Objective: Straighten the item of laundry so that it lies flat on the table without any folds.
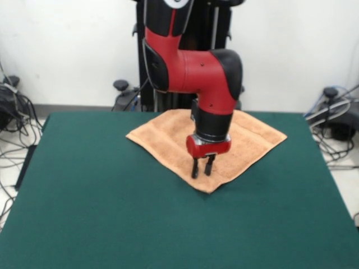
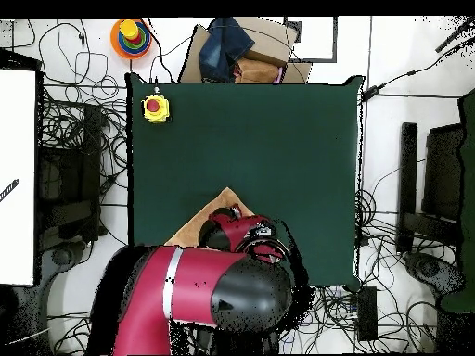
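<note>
The peach-orange towel (image 1: 168, 137) lies spread in a diamond shape on the far middle of the green table (image 1: 101, 213), one corner pointing toward the camera. It looks nearly flat. My gripper (image 1: 201, 170) points straight down over the towel's near corner, its tips at or just above the cloth. The two fingers (image 1: 194, 168) stand a little apart with towel showing between them. In the overhead view the arm covers most of the towel (image 2: 221, 206); only one corner shows, and the gripper's red head shows at the end of the arm.
A yellow box with a red button (image 2: 155, 108) sits at one table corner, far from the towel. Cables, stands and clutter (image 2: 232, 46) lie on the floor around the table (image 2: 278, 139).
</note>
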### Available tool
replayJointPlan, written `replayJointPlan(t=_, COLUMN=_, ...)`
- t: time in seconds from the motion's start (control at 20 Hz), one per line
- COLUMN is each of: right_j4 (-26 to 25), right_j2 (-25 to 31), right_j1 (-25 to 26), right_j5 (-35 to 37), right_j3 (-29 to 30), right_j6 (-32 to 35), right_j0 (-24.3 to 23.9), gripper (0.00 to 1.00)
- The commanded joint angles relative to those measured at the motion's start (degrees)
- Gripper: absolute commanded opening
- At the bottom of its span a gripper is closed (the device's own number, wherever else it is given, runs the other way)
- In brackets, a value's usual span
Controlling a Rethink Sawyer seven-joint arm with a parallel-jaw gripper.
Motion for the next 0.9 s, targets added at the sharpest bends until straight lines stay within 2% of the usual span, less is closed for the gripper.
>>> replayJointPlan(t=0.05, right_j4=7.89, right_j2=3.82, right_j1=21.79, right_j5=6.34, right_j3=-21.00, right_j6=7.58, right_j0=-4.52, gripper=0.00)
replayJointPlan(t=0.35, right_j4=7.00, right_j2=4.25, right_j1=21.77, right_j5=5.51, right_j3=-21.02, right_j6=7.91, right_j0=-4.96, gripper=0.00)
replayJointPlan(t=0.7, right_j4=5.90, right_j2=6.33, right_j1=22.80, right_j5=-0.67, right_j3=-21.77, right_j6=9.54, right_j0=-6.87, gripper=0.00)
replayJointPlan(t=0.9, right_j4=6.40, right_j2=5.74, right_j1=23.67, right_j5=-3.48, right_j3=-23.39, right_j6=9.91, right_j0=-6.19, gripper=0.00)
